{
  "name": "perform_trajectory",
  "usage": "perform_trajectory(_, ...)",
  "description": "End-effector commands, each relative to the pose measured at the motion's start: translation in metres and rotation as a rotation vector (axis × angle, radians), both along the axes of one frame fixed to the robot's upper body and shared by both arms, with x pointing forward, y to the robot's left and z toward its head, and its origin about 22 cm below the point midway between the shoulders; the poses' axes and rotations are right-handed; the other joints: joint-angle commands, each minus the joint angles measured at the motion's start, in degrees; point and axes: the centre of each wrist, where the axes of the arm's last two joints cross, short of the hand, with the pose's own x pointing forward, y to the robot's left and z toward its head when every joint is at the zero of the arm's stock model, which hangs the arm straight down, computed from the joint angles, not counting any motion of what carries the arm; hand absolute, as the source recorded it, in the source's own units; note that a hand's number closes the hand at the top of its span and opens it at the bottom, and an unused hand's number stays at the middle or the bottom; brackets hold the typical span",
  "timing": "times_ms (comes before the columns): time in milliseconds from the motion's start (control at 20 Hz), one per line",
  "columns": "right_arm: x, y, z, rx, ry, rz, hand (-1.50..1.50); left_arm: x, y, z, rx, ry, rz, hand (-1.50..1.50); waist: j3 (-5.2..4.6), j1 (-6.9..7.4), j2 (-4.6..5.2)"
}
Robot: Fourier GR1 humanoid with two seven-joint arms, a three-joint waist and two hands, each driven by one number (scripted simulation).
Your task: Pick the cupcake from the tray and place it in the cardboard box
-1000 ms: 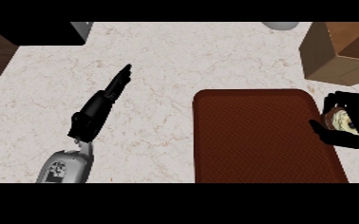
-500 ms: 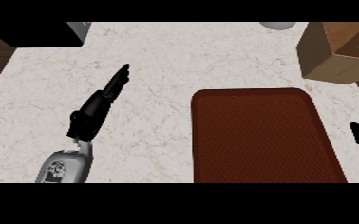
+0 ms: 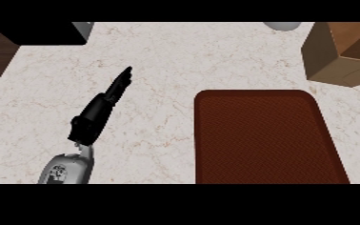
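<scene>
A dark red-brown tray (image 3: 264,138) lies on the marble counter at the lower right, and its whole surface shows bare. The cardboard box (image 3: 336,52) stands at the right edge, behind the tray, partly cut off by the view. My left hand (image 3: 98,112) rests on the counter left of the tray, fingers straight and pointing up and to the right, holding nothing. No cupcake shows in the head view. My right hand is out of sight.
A black block (image 3: 42,32) fills the far left corner, with a grey side face. A grey round object (image 3: 283,25) sits at the far edge, right of centre. Dark floor shows past the counter's left edge.
A second ago my right hand held the cupcake at the right edge, beside the tray. It slid out of view to the right; now neither shows. The left hand has not moved.
</scene>
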Motion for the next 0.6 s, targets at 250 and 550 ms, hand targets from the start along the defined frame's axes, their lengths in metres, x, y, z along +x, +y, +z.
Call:
perform_trajectory(250,0.05,-0.031,0.026,0.044,-0.02,-0.081,1.5,0.022,-0.009,-0.002,0.01,-0.006,0.013,0.0,0.03,0.27,0.17)
perform_trajectory(550,0.111,-0.032,0.025,0.092,-0.006,-0.098,1.5,0.003,-0.004,0.014,0.014,-0.016,-0.031,0.0,0.05,1.51,0.25)
